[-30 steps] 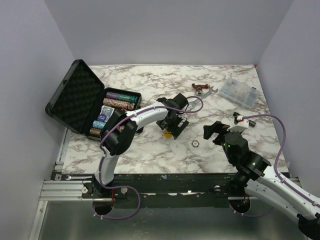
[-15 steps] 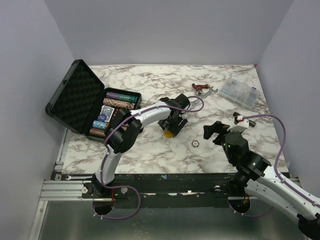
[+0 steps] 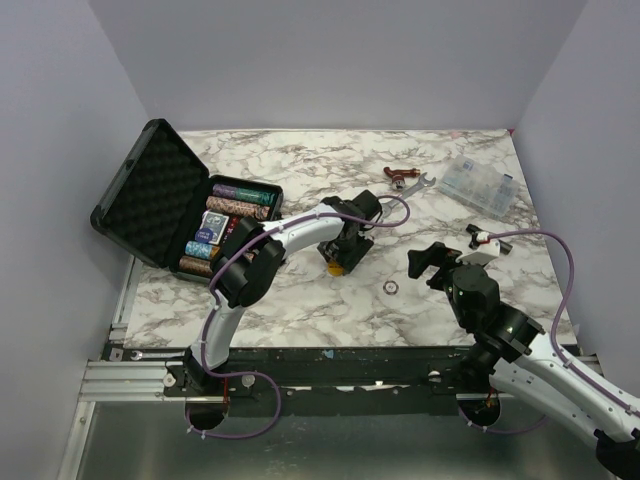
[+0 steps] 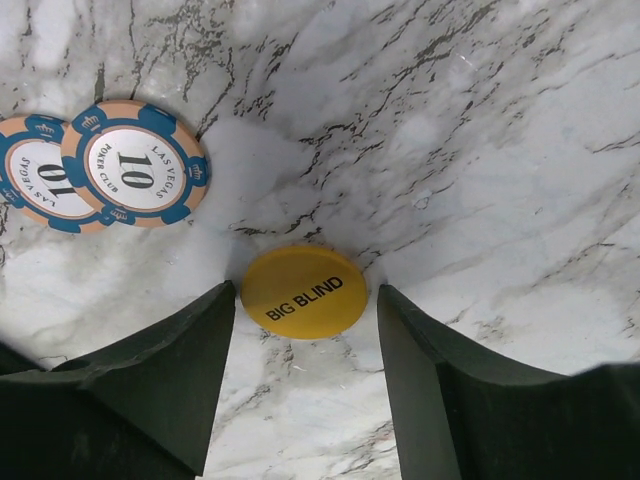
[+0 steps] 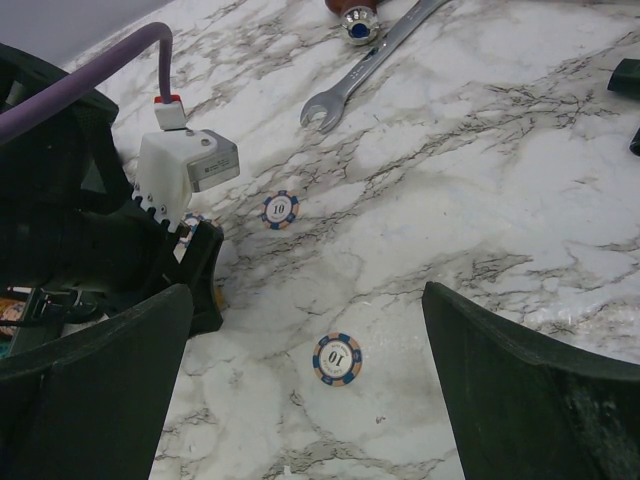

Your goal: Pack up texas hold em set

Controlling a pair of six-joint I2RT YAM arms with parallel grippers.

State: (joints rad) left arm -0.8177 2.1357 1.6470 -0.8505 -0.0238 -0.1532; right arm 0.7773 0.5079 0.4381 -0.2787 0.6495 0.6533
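The black briefcase (image 3: 150, 195) lies open at the left, with rows of chips and a blue card deck (image 3: 222, 222) in its tray. My left gripper (image 3: 338, 258) is open and low over the table. Its jaws flank a yellow "BIG BLIND" disc (image 4: 303, 291) that lies flat on the marble, without clamping it. Two blue "10" chips (image 4: 135, 177) lie overlapping just beyond. My right gripper (image 3: 428, 262) is open and empty above a lone "10" chip (image 5: 337, 358). Another chip (image 5: 281, 209) lies farther off, near the left gripper (image 5: 195, 265).
A silver wrench (image 3: 410, 182) with a red-handled tool beside it lies at the back centre. A clear compartment box (image 3: 482, 184) stands at the back right. The raised case lid (image 3: 140, 190) stands at the table's left edge.
My left gripper has shifted slightly and settled around the yellow disc. The right arm has barely moved.
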